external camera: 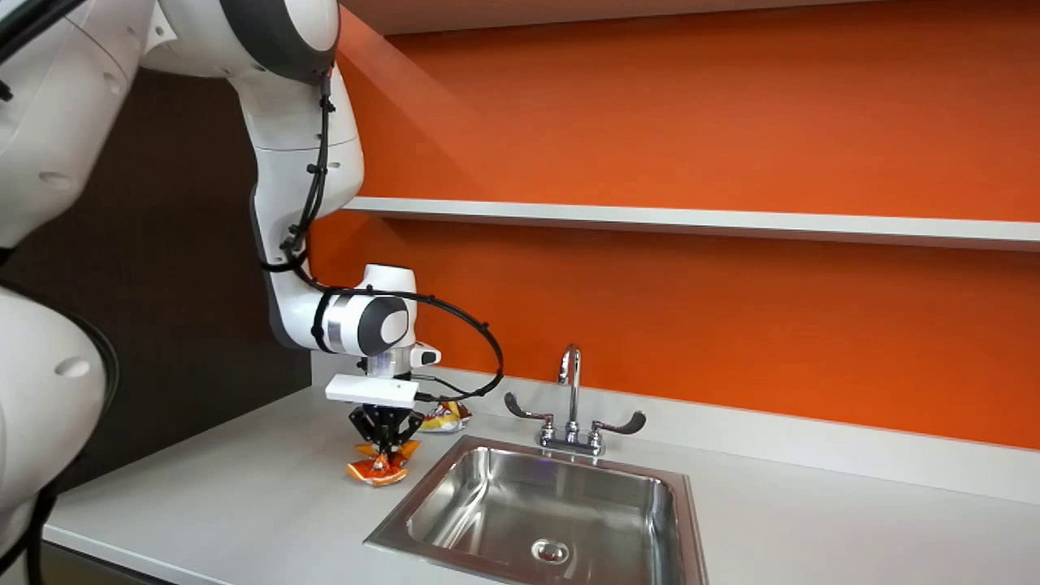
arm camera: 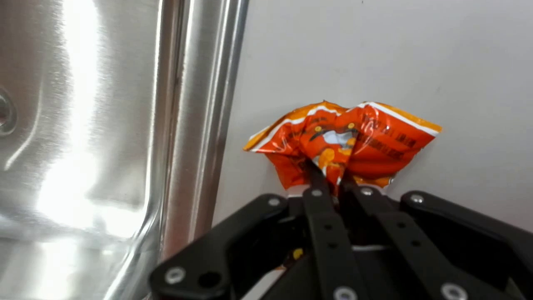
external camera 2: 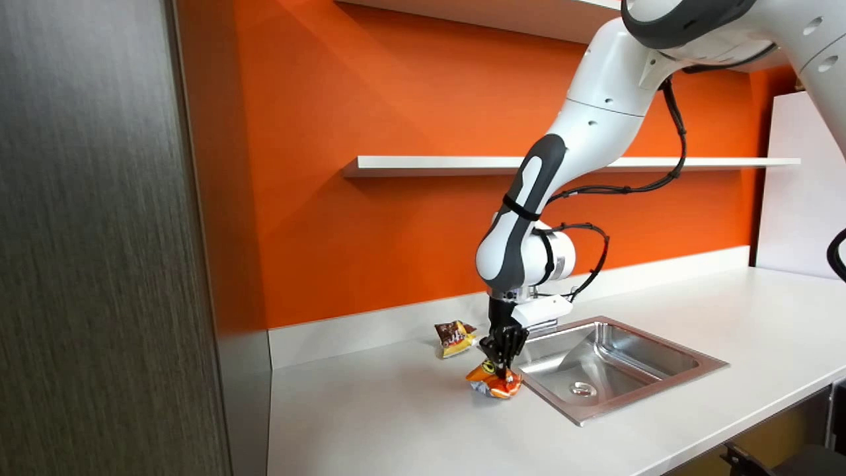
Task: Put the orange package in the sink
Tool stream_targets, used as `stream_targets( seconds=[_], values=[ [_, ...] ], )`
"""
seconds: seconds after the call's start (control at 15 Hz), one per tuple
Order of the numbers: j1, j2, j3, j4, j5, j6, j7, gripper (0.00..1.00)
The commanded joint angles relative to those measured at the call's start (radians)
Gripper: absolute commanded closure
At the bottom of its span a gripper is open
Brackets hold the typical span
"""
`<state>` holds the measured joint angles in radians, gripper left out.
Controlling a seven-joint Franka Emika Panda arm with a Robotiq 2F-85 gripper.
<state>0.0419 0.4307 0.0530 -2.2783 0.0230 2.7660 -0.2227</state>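
Low over the light grey tabletop [external camera 2: 370, 416], the end effector [arm camera: 332, 181] points down with the orange package [arm camera: 383, 139] in its grip. Its two black fingers [arm camera: 329, 237] are drawn almost together, a crinkled fold of the package pinched between their tips. In the wrist view I see the package fan out to both sides just ahead of that pinch, a printed cartoon figure creased in the middle and a white line running along the upper edge. Both exterior views show the package directly beneath the end effector, down by the tabletop; whether its underside touches the surface, I can't make out.

It is outside the stainless-steel sink [external camera: 536, 512], beside the rim, with a strip of tabletop between the two in the wrist view. At the back of the sink stands the chrome faucet [external camera: 574, 402], its two lever handles [external camera: 630, 423] spread to either side. In an exterior view a brown-and-yellow snack bag [external camera 2: 455, 338] lies on the tabletop near the backsplash [external camera 2: 370, 330], apart from the orange package. A white shelf [external camera: 691, 217] runs along the orange wall [external camera: 691, 106] above.
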Motion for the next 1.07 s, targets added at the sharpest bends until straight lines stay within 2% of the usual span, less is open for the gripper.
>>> stream_targets(
  seconds=[0.0,0.47,0.73,1.0],
  values=[
    [-0.033,-0.017,0.021,0.006,-0.009,-0.004,-0.001,0.98],
    [-0.072,-0.111,0.046,0.010,0.044,-0.026,-0.004,0.98],
    [-0.099,-0.143,0.031,0.006,0.073,-0.020,-0.009,0.98],
    [-0.156,-0.152,0.003,0.003,0.098,-0.014,-0.020,0.98]
  ],
)
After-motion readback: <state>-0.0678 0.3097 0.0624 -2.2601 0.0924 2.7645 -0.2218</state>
